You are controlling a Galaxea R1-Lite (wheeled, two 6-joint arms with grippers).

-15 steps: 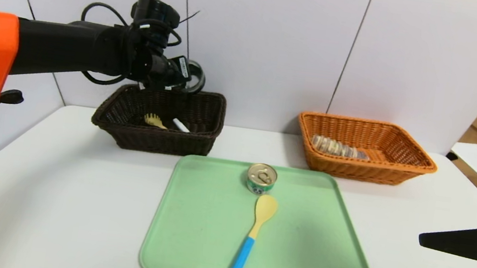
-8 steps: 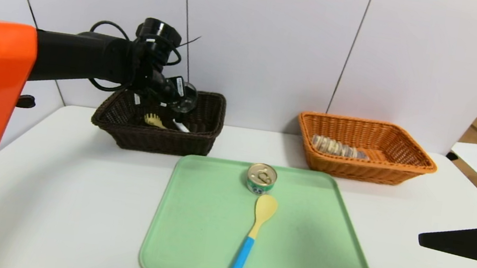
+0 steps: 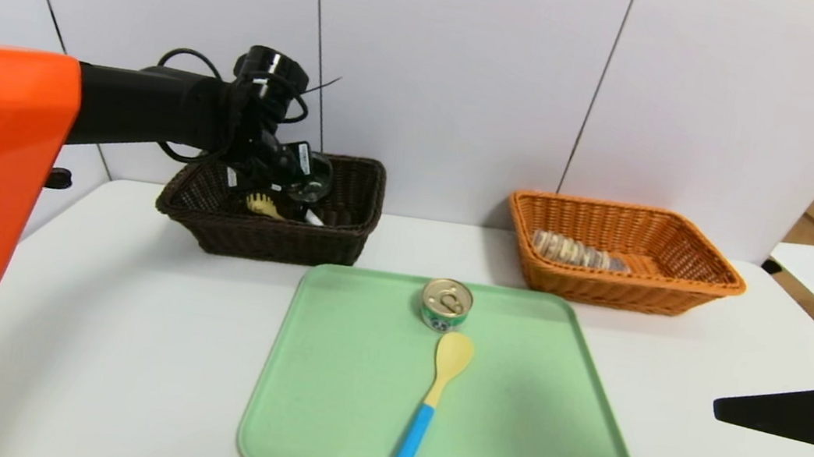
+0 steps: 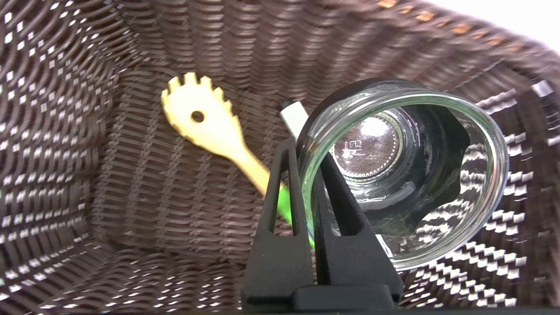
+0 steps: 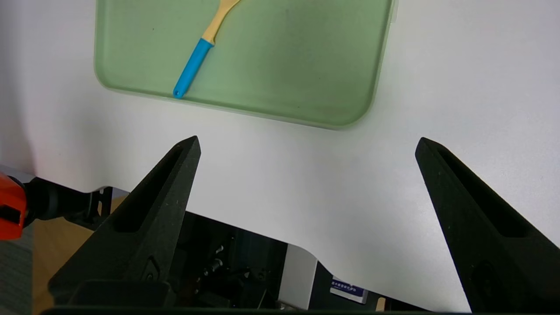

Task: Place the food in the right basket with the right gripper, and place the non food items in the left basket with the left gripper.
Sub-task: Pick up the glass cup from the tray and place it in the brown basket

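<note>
White surface [image 3: 128,318] carries a green tray [image 3: 351,410], the dark left basket [image 3: 343,236] and the orange right basket [image 3: 681,296] — pack of round cookies lying inside the latter. Left pincer [image 4: 306,175] is down in the left basket, clamped on the rim of the glass cup [image 4: 481,144]; pasta fork [image 4: 205,122] and marker [image 4: 294,117] lie beneath. On the tray — blue-handled spoon [image 3: 431,401], bowl just beside the tin [image 3: 446,304]. Right pincer [image 5: 306,144] hangs at the near right edge, fingers wide apart.
</note>
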